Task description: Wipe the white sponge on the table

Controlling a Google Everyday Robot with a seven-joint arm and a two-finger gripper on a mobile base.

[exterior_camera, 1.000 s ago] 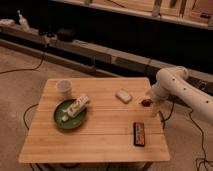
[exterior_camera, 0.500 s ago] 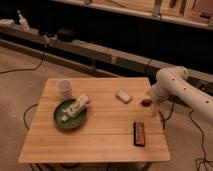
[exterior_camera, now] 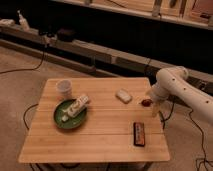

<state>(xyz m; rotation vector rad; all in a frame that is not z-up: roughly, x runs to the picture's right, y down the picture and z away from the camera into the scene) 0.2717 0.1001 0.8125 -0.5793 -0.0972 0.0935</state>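
The white sponge (exterior_camera: 123,95) lies flat on the table (exterior_camera: 100,137), toward the back right of the light-wood top. My gripper (exterior_camera: 150,104) hangs at the end of the white arm over the table's right edge, a short way right of the sponge and not touching it. A small dark reddish object lies on the table near the gripper's tip. The gripper is open and holds nothing.
A green plate (exterior_camera: 61,121) with a white bottle-like item (exterior_camera: 77,106) on it sits at the left, with a white cup (exterior_camera: 64,88) behind it. A dark flat rectangular object (exterior_camera: 138,134) lies front right. Cables run across the floor, and a long dark bench stands behind.
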